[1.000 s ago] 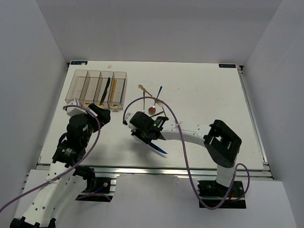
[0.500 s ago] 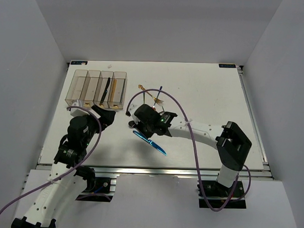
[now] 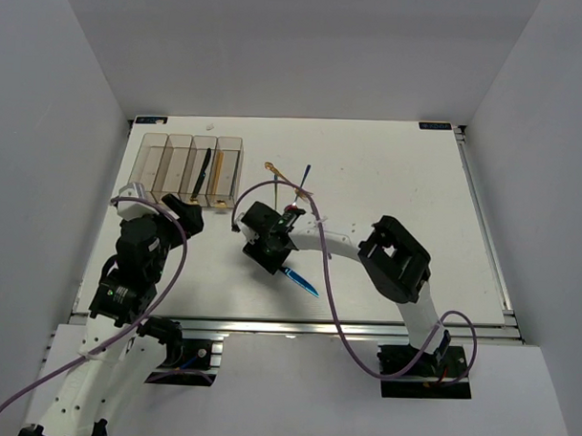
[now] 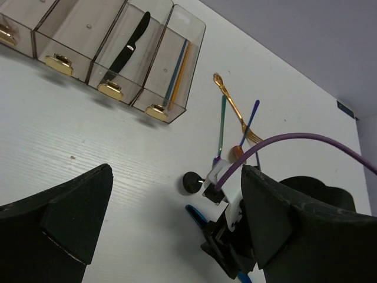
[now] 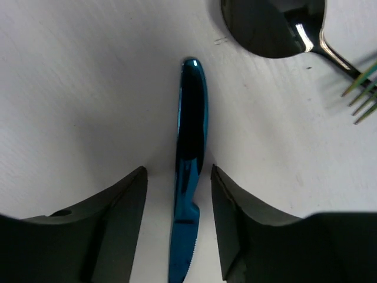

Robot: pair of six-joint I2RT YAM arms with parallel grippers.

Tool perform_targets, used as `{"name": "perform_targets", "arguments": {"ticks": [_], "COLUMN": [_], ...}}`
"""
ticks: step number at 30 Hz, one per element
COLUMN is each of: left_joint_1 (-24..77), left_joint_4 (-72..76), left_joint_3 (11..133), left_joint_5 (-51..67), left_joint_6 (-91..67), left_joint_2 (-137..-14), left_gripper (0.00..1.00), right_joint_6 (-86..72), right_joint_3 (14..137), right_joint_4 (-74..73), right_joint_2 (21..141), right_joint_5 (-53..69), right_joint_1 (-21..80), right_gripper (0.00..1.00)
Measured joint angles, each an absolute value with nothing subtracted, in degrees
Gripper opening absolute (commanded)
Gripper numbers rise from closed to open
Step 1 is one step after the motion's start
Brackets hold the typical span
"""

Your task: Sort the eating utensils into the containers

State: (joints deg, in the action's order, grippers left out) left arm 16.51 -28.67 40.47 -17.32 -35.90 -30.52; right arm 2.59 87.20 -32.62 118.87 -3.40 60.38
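Observation:
The blue knife (image 5: 189, 177) lies flat on the table between the fingers of my right gripper (image 5: 178, 177), which is open and straddles it with a gap on each side. In the top view the right gripper (image 3: 267, 257) covers the knife's (image 3: 304, 284) left end. A black spoon (image 5: 274, 26) and green fork tines (image 5: 360, 94) lie just beyond. The four joined containers (image 3: 154, 170) stand at the far left. A black knife (image 4: 131, 42) lies in the third, chopsticks (image 4: 177, 68) in the fourth. My left gripper (image 4: 177, 236) is open and empty near the bins.
A gold utensil (image 4: 235, 112), a green fork (image 4: 221, 127) and a slim purple-blue piece (image 4: 252, 118) lie in a loose pile right of the containers. The right arm's purple cable (image 3: 273, 189) arcs over that pile. White walls enclose the table on three sides.
My right gripper has moved down to the knife's left end, and the right arm's elbow has swung left. The left gripper has moved slightly left. The blue knife stays on the table.

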Motion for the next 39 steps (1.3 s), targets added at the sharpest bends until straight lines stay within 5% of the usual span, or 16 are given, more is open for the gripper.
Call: {"name": "perform_targets", "arguments": {"ticks": [4,39], "left_joint_1": [16.5,16.5], "left_joint_4": [-29.6,-29.5], "left_joint_3": [40.0,39.8], "left_joint_5": [-17.4,-17.5], "left_joint_6": [-34.7,-32.9], "left_joint_2": [-30.6,-30.6], "left_gripper": [0.98,0.98], "right_joint_6": [3.4,2.3], "right_joint_3": [91.3,105.2], "right_joint_4": [-35.2,-53.2], "right_joint_2": [121.6,130.1], "right_joint_5": [-2.5,-4.0], "right_joint_1": [60.1,60.6], "right_gripper": [0.39,0.4]}}
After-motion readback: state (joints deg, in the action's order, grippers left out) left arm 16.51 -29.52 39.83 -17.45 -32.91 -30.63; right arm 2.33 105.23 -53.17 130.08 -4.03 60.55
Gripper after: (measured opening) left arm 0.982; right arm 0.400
